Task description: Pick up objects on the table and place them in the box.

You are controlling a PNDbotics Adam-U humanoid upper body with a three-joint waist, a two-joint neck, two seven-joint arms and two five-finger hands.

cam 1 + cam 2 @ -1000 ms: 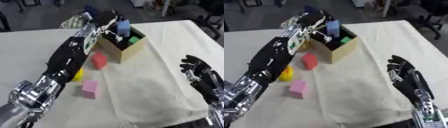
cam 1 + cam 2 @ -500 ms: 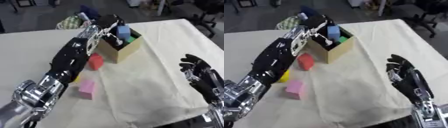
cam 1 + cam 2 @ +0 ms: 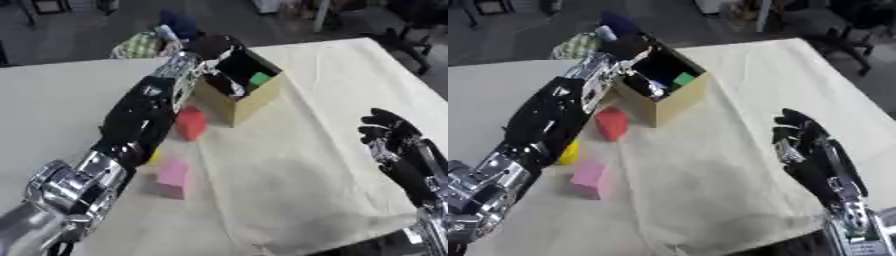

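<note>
An open cardboard box (image 3: 249,100) stands at the back of the cream tablecloth, with a green block (image 3: 260,78) inside it. My left arm reaches from the lower left up to the box, and my left hand (image 3: 213,49) sits dark at the box's far left rim, partly inside the opening. No blue block shows in it. A red block (image 3: 191,123) lies beside the box's left front. A pink block (image 3: 172,177) lies nearer, and a small yellow thing (image 3: 569,152) is half hidden under my forearm. My right hand (image 3: 398,145) rests open at the right, fingers up.
A green-and-white checked thing (image 3: 138,45) and a dark blue object (image 3: 179,24) lie just behind the box. The cloth (image 3: 306,165) hangs over the table's front edge. Chairs and dark floor lie beyond the far right corner.
The blue block held above the box by my left hand is gone from view. The hand now sits lower at the box's rim. The camera has shifted; my right hand stays put.
</note>
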